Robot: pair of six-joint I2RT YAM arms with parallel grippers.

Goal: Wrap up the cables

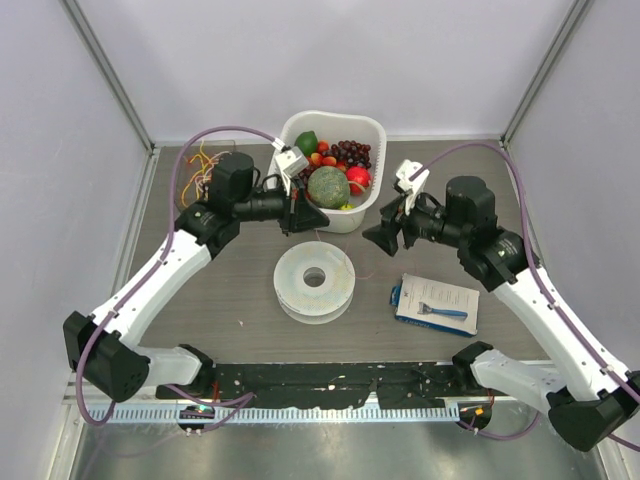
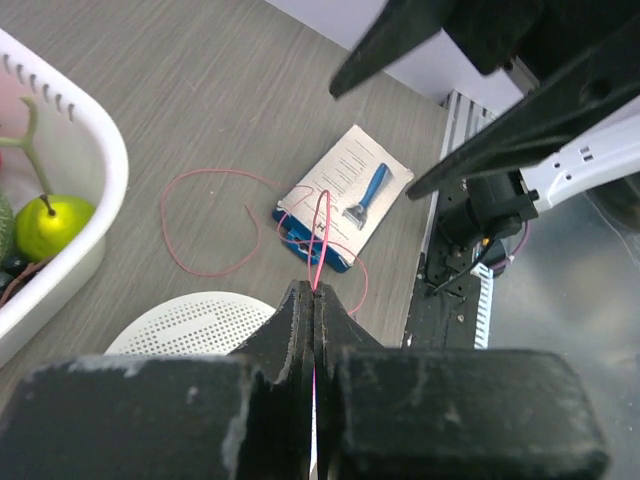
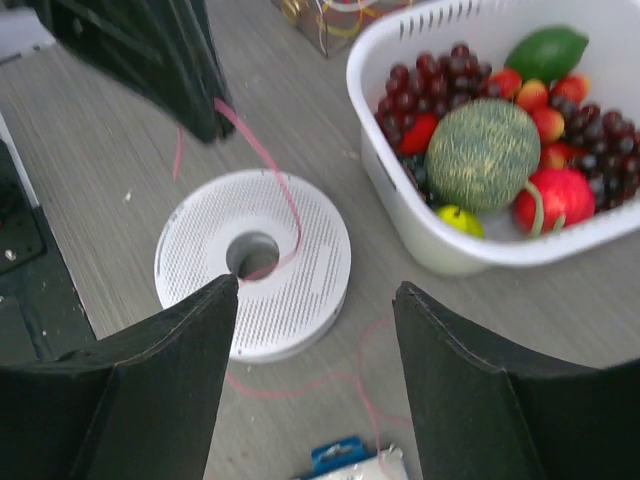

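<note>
My left gripper [image 1: 322, 220] is shut on a thin pink-red wire [image 2: 322, 225], just above the far edge of a white perforated spool [image 1: 340, 285]. In the right wrist view the wire [image 3: 268, 160] runs down from the left gripper [image 3: 205, 120] across the spool [image 3: 310, 240] into its centre hole, and more of it lies looped on the table [image 3: 300, 383]. My right gripper [image 1: 382, 238] is open and empty, to the right of the spool; its jaws stand wide apart [image 3: 315, 290]. A loose tangle of red, orange and yellow wires [image 1: 205, 160] lies at the back left.
A white basket [image 1: 375, 130] of fruit stands behind the spool, between the two grippers. A packaged blue razor [image 1: 437, 304] lies on the table at the right; the wire's loops reach it [image 2: 345, 200]. A black rail runs along the near edge [image 1: 330, 380].
</note>
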